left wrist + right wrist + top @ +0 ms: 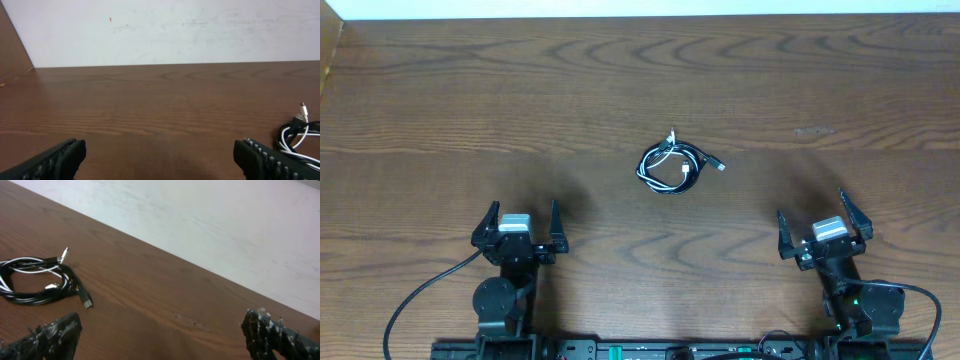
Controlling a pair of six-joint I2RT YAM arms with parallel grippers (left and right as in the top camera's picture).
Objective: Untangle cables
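Starting left: locate left gripper (523,210) well to the left of the cable coil (670,165) and below it in the overhead view. Jaws spread wide, nothing between them, no contact with the coil. Confirm from the left wrist view: bare table (470,100) between the fingers (55,160), coil at the far right edge of that view.

Moving to centre: take the coil as reference. Black cable (35,299) and white cable (37,267) wound together in one small loose loop, flat on the wood, strands overlapping. White plug end (64,254) sticking out of the far side of the coil; black plug end (86,302) lying just outside the coil on its right.

Expect very light, limp, thin cords with no stiffness worth counting on. Under a single pull, likely to drag along as one bundle. On the smooth jacket, likely to slip out of a pinch. Prefer a hold at or just behind a plug end, the harder and thicker part. Pin one cord, draw the other away. Avoid sharp tugs; probable result, tighter crossings.

Finishing right: locate right gripper (811,203) well to the right of the coil, also below it in the overhead view. Jaws likewise wide apart and empty. Black plug end judged the nearest grasp point for this side.
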